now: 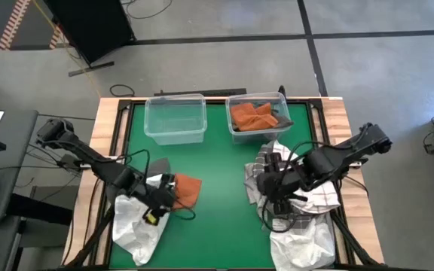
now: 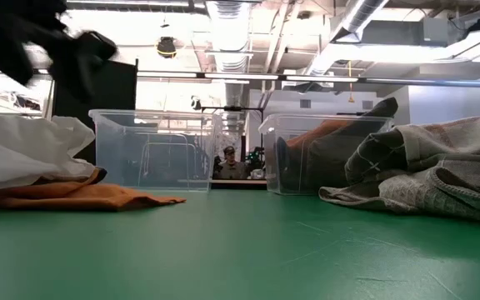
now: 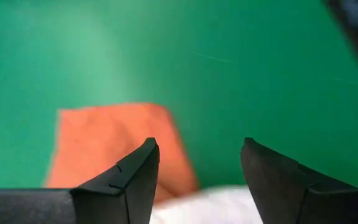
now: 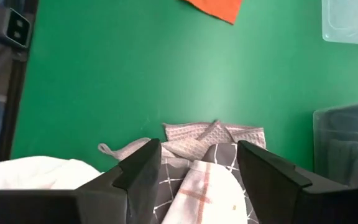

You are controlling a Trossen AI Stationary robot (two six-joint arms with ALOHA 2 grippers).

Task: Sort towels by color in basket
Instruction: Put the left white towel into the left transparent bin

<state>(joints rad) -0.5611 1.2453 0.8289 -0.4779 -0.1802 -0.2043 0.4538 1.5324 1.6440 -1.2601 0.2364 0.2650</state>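
On the green mat's left, an orange towel (image 1: 188, 190) lies flat beside a crumpled white towel (image 1: 136, 222). My left gripper (image 1: 157, 203) hovers open over where they meet; the left wrist view shows the orange towel (image 3: 110, 143) and the white towel (image 3: 210, 211) beyond its fingers. On the right is a pile of towels: a white-and-grey checked towel (image 1: 320, 192), a light grey towel (image 4: 213, 134) and a white towel (image 1: 304, 241). My right gripper (image 1: 271, 197) hangs open above that pile. Nothing sits between either pair of fingers.
Two clear bins stand at the far edge: the left bin (image 1: 175, 118) holds nothing, the right bin (image 1: 258, 120) holds orange and dark grey towels. Bare green mat (image 1: 221, 203) lies between the two piles. Black rails border the mat's sides.
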